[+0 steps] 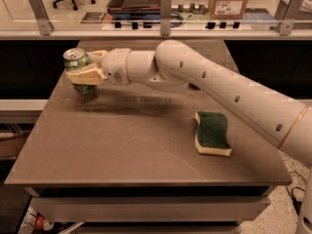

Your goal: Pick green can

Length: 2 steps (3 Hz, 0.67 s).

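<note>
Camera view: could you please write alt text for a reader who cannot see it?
A robot arm reaches across a table, its pincer closed around an upright green can near the far left corner. A sponge lies apart on the right.
</note>
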Available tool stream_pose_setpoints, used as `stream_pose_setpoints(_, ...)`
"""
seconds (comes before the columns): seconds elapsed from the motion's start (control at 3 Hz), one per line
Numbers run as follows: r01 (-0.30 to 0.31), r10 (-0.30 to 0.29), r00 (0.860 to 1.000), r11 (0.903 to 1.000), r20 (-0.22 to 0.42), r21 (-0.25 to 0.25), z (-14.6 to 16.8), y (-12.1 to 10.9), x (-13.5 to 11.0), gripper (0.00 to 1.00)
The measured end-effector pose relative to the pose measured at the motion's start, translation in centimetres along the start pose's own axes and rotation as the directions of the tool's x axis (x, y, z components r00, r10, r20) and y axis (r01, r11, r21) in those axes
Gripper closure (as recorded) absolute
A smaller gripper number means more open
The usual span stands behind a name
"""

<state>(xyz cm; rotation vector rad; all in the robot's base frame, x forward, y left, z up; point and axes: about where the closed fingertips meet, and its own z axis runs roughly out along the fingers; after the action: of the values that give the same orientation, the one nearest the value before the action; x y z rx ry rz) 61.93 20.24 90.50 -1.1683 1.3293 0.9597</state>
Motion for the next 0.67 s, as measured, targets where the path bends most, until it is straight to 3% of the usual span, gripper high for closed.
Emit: stream_pose_setpoints(0.67,0.029,-0.029,1.0,0.9994,-0.001,0.017,-1.7,-1.2,-3.3,1.0)
